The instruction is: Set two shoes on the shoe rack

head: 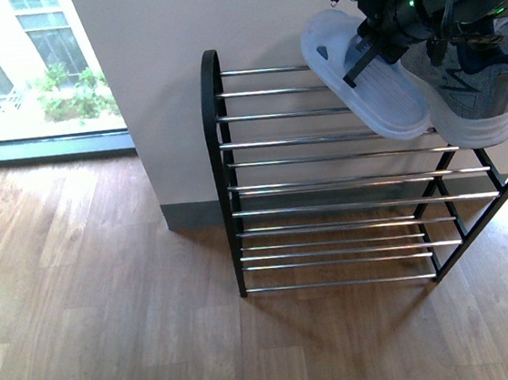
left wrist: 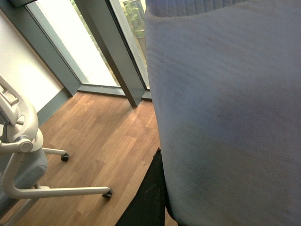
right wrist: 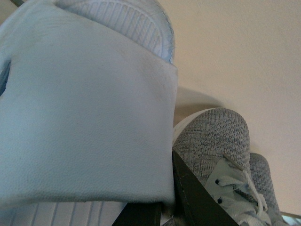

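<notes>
Pale blue rubber slide (head: 365, 76) lies tilted on the top chrome bars of the low black metal shoe rack w/ arched side ends (head: 222, 171), heel end hanging toward the front. Right beside it, touching or nearly so, sit two grey knit sneakers w/ white soles (head: 464, 97), also on the top tier.

Right tool (head: 368, 47) is over the slide, its dark fingers closed on the slide's strap area. Right wrist view confirms: the slide's pale blue strap (right wrist: 84, 117) fills most of the pic, a dark finger (right wrist: 197, 197) pressed along its edge, grey sneakers (right wrist: 211, 141) just beyond, cream wall behind.

Left wrist view is mostly filled by another pale blue strap (left wrist: 225, 108) held close to the lens w/ a dark finger (left wrist: 150, 197) against it; can't tell exactly how the left tool's jaws stand. Wood floor (left wrist: 103, 141), window frame and white chair base (left wrist: 28, 160) show behind.
</notes>
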Tool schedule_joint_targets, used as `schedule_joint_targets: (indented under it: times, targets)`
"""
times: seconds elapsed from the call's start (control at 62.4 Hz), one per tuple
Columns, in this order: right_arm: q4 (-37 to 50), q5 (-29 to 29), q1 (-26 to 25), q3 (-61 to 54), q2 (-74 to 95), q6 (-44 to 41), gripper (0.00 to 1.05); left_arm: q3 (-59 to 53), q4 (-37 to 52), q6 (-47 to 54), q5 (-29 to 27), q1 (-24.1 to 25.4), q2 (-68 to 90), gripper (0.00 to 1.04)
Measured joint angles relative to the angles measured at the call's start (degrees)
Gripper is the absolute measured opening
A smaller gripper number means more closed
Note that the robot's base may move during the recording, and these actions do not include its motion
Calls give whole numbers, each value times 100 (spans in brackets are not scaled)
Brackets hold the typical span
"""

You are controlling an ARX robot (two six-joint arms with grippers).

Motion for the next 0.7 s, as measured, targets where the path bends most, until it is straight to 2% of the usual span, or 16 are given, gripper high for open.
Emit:
schedule_joint_targets:
  times: [0.176, 0.352, 0.705]
  targets:
    - [-33, 162, -236, 376, 380, -446, 1, 2, 0, 0, 0, 0, 0, 2]
    - [-254, 166, -319, 612, 492, -472, 1, 2, 0, -2, 0, 0, 0, 2]
    - [-953, -271, -297, 496, 186, 516, 53, 2, 0, 0, 2, 0, 0, 2]
